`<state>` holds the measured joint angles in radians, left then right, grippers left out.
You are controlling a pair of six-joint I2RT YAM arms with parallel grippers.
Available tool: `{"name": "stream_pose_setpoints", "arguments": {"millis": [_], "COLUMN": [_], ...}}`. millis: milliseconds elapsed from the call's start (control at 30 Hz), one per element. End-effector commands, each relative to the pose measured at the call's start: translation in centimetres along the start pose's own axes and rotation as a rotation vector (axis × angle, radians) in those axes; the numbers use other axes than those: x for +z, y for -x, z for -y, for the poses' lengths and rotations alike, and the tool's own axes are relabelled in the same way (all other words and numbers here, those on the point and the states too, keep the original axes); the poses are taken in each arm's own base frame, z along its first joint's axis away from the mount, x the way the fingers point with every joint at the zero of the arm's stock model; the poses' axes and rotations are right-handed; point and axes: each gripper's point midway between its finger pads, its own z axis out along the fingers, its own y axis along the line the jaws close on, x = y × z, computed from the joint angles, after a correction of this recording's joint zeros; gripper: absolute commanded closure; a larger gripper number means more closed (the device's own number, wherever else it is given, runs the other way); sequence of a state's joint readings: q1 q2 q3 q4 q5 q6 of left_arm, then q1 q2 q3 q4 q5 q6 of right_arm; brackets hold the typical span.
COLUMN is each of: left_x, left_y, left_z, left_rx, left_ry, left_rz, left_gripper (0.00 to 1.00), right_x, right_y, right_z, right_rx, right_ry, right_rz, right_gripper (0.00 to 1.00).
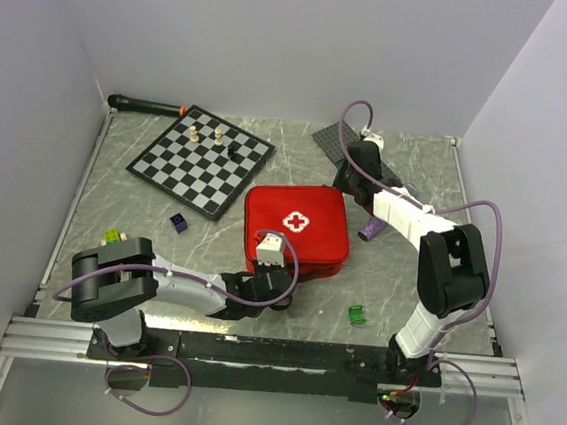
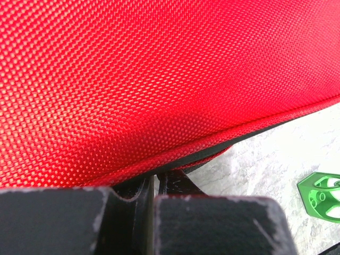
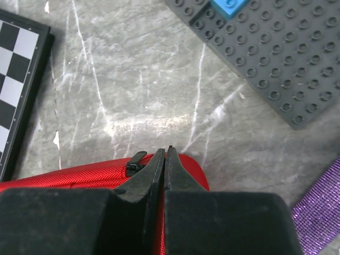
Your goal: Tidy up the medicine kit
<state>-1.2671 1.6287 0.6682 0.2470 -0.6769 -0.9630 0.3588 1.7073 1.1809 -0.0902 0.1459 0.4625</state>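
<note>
The red medicine kit (image 1: 297, 229), zipped shut with its white cross up, lies in the middle of the table. My left gripper (image 1: 276, 272) is shut at its near edge. In the left wrist view the red fabric (image 2: 159, 74) fills most of the frame, and the left gripper (image 2: 155, 179) has its tips tucked under the seam. Whether they pinch anything is hidden. My right gripper (image 1: 351, 194) is shut over the kit's far right corner (image 3: 79, 178). In its wrist view the right gripper (image 3: 166, 152) holds nothing, and a black zip pull (image 3: 135, 162) sits just left of the tips.
A chessboard (image 1: 200, 159) with a few pieces lies at the back left, with a black-and-red tool (image 1: 145, 105) behind it. A grey baseplate (image 3: 276, 58) carries a blue brick (image 3: 229, 6). A purple object (image 1: 370, 229), green brick (image 1: 357, 314) and dark block (image 1: 179, 223) lie around the kit.
</note>
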Motion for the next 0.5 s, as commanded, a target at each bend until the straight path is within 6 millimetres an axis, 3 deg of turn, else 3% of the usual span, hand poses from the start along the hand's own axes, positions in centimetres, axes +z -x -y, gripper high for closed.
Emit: {"name": "stream_pose_setpoints", "arguments": {"millis": [0, 200, 433, 467], "left_x": [-3.9, -4.0, -3.9, -3.7], "left_y": [-10.6, -9.8, -9.2, -9.0], "left_z": [-7.5, -7.5, -7.7, -7.8], "left_rx": [0.511, 0.503, 0.5, 0.505], "left_ry": [0.046, 0.063, 0.116, 0.14], "left_rz": [-0.446, -0.421, -0.411, -0.406], "left_gripper": [0.99, 0.99, 0.99, 0.99], "right_x": [-1.6, -2.2, -2.8, -3.0], "right_y": [3.7, 3.7, 3.7, 3.9], "right_z": [-10.0, -8.8, -9.2, -9.1], "right_rx": [0.043, 0.043, 0.019, 0.022], "right_ry": [0.333, 0.303, 0.322, 0.316], "right_rz": [0.091, 0.102, 0.06, 0.068], "right_gripper": [1.0, 1.0, 1.0, 0.9]}}
